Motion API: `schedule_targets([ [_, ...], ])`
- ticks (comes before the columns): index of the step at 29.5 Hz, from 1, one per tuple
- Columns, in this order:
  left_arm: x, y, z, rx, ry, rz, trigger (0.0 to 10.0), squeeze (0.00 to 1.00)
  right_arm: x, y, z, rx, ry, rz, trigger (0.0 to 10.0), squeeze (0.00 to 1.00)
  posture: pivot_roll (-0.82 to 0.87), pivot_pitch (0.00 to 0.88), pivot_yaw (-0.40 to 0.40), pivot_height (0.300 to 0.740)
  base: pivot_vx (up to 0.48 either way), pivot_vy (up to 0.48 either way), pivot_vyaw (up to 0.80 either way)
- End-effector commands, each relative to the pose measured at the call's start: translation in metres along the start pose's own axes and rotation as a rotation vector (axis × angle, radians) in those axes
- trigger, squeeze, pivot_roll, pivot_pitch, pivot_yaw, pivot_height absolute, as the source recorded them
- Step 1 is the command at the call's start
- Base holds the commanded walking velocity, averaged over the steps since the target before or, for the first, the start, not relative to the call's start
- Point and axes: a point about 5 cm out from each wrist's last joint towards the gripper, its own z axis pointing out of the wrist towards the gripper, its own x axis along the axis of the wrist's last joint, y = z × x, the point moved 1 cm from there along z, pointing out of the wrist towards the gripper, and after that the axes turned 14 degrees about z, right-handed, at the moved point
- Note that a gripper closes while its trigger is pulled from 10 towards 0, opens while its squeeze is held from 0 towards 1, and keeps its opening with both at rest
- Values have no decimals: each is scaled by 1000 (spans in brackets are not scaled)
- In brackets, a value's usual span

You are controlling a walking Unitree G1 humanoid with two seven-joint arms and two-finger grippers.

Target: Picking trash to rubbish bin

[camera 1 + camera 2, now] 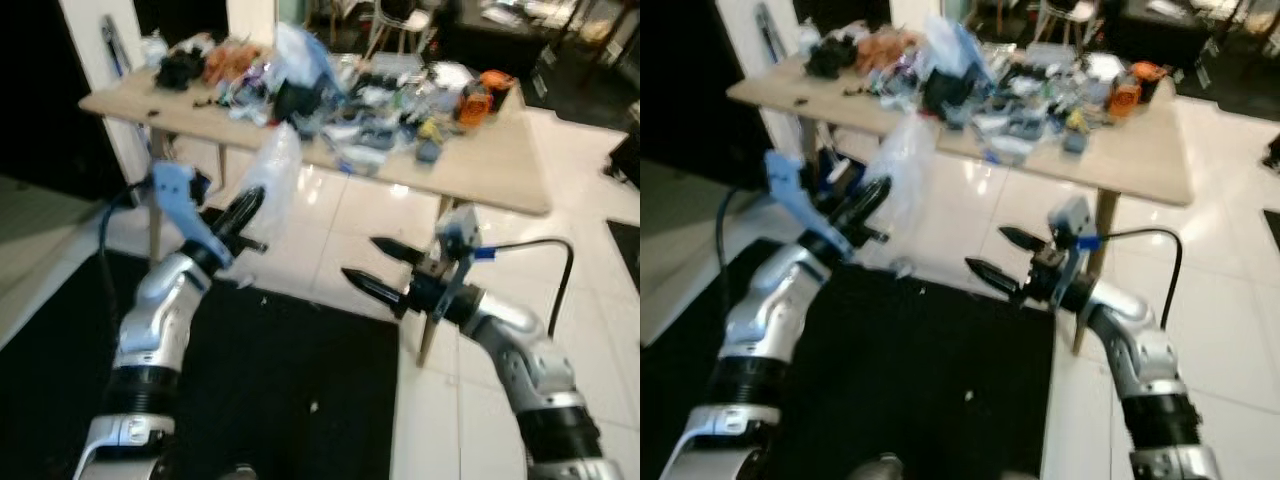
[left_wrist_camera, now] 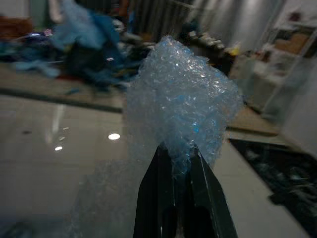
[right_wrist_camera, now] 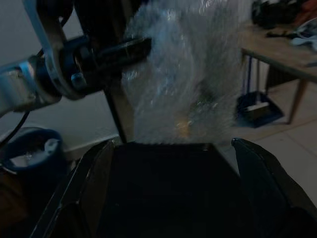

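One crumpled clear bubble-wrap sheet (image 2: 181,114) clamped in left gripper (image 2: 181,171), lifted; right gripper (image 1: 372,262) alongside, fingers apart, empty. Binning outstanding; blue bin (image 3: 29,148) beyond.

Cluttered table (image 1: 500,170) ahead, left claw (image 1: 246,208) holding plastic wrap (image 1: 275,175) before it, right claw (image 1: 372,265) alongside

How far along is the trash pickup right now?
Done: the left claw has picked up a piece of bubble wrap, shut on it in the air. The right claw is open, holding nothing. Left: dropping it into a bin; the table is littered.
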Motion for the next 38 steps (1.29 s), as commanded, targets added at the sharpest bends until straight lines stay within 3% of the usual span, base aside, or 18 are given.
schedule_targets([
  [1,-3,6,3,-5,-14,25,10000,0,1,0,-1,-1,7,3,10000,0,-80,0,-24,740,0,0,675],
  [10,-11,28,13,-74,-42,66,10000,0,-1,-5,5,24,24,26,10000,0,-87,0,-23,740,0,0,681],
  [11,-14,30,14,-88,-47,70,10000,0,-14,-12,10,58,-9,58,10000,0,-89,0,-26,740,0,0,681],
  [13,-18,30,14,-99,-65,87,10000,0,-20,-12,12,67,-11,95,10000,0,-95,0,-24,740,0,0,681],
  [22,-25,34,16,-154,-91,90,10000,0,-21,-9,12,65,-14,107,10000,0,-101,0,-19,740,0,0,681],
  [38,-27,31,15,-147,-83,75,10000,0,-20,-9,14,66,6,125,10000,0,-100,0,-14,740,0,0,672],
])
